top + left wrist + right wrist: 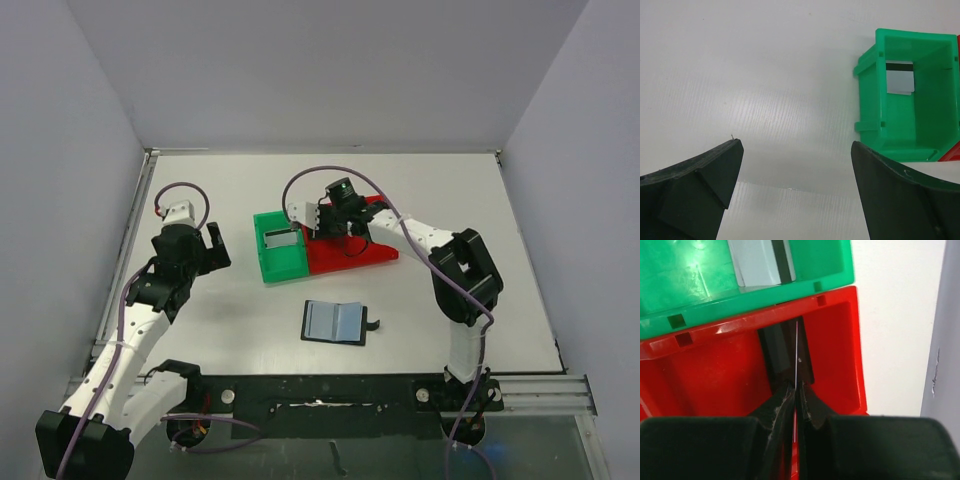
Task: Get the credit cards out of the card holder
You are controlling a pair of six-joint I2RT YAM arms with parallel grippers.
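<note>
Over the glossy red bin (835,350), my right fingers (788,395) are clamped on a thin, stiff card (796,347), seen edge-on with a dark face and held between the bin's moulded plastic walls. Touching it, the shiny, boxy green bin (871,75) holds a silvery-grey card (900,80) with a black stripe at one end. My left fingers (710,175), matte black and curved, stand wide apart above the ribbed white bench (765,75), and the card holder (335,321) lies open and flat on it, grey-blue pockets up, apart from both bins.
</note>
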